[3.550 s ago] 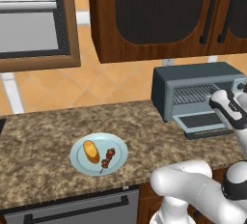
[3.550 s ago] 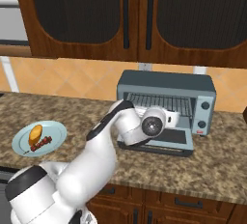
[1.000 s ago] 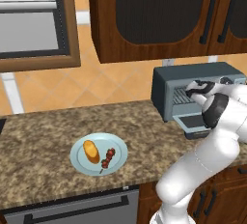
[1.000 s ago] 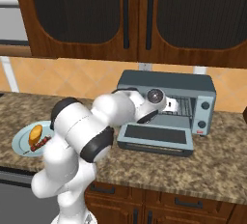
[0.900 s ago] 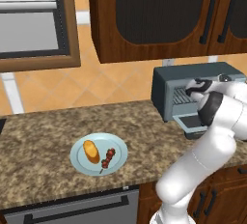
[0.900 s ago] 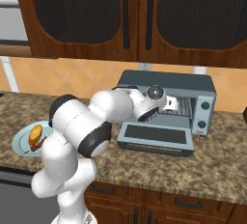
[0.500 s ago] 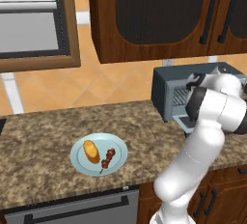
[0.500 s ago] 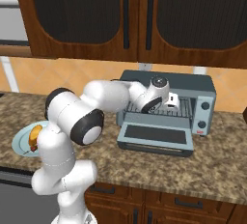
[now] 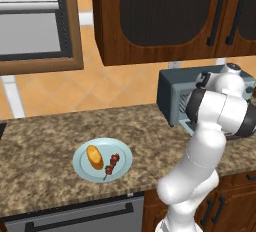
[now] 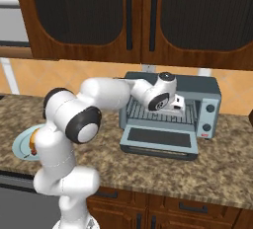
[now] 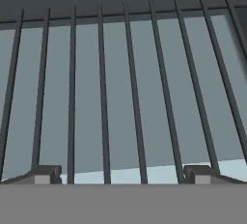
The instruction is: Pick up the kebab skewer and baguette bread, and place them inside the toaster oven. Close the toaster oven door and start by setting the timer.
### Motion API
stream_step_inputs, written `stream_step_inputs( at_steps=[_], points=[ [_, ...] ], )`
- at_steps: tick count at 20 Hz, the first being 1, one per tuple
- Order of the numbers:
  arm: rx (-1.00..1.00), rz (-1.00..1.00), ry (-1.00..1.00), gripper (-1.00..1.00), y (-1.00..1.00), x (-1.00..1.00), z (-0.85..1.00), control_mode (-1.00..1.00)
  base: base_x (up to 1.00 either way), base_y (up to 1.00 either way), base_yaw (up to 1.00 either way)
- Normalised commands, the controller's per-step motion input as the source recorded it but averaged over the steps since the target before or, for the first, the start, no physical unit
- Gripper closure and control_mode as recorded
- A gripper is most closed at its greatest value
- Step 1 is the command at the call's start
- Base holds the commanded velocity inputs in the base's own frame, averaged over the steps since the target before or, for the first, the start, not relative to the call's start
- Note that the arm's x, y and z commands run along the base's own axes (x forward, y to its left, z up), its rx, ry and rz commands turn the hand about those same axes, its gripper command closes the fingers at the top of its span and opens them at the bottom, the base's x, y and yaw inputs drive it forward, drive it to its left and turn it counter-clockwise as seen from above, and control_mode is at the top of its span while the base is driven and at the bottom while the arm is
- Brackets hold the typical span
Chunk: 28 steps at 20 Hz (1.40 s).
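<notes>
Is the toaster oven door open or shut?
Open: the toaster oven door lies flat in front of the toaster oven, exposing the wire rack.

We saw a pale blue plate (image 9: 82, 168) on the speckled stone table (image 9: 45, 136), with the baguette bread (image 9: 94, 157) lying on its left half and the kebab skewer (image 9: 111, 165) just beside it to the right. Well apart, at the right, stood the toaster oven (image 9: 172, 96), partly hidden behind the white arm (image 9: 215, 121). Dark wooden cabinets (image 9: 160, 16) hung above.
</notes>
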Motion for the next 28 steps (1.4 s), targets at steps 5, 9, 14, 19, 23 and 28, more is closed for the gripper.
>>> stream_step_inputs(
  at_steps=[5,9,14,19,23,28],
  points=[
    [0.00,0.00,0.01,-1.00,0.00,-0.84,-0.98,-1.00,0.00,0.00,0.00],
    [0.00,0.00,0.00,-1.00,0.00,-0.78,-0.91,-1.00,0.00,0.00,0.00],
    [0.00,0.00,0.00,-1.00,0.00,-0.82,-0.79,-1.00,0.00,0.00,0.00],
    [0.00,0.00,0.00,-1.00,0.00,-0.71,-0.60,-1.00,0.00,0.00,0.00],
    [0.00,0.00,0.00,-1.00,0.00,-0.68,-0.52,-1.00,0.00,0.00,0.00],
    [0.00,0.00,0.11,-1.00,0.00,-0.56,-0.29,-1.00,0.00,0.00,0.00]
  ],
)
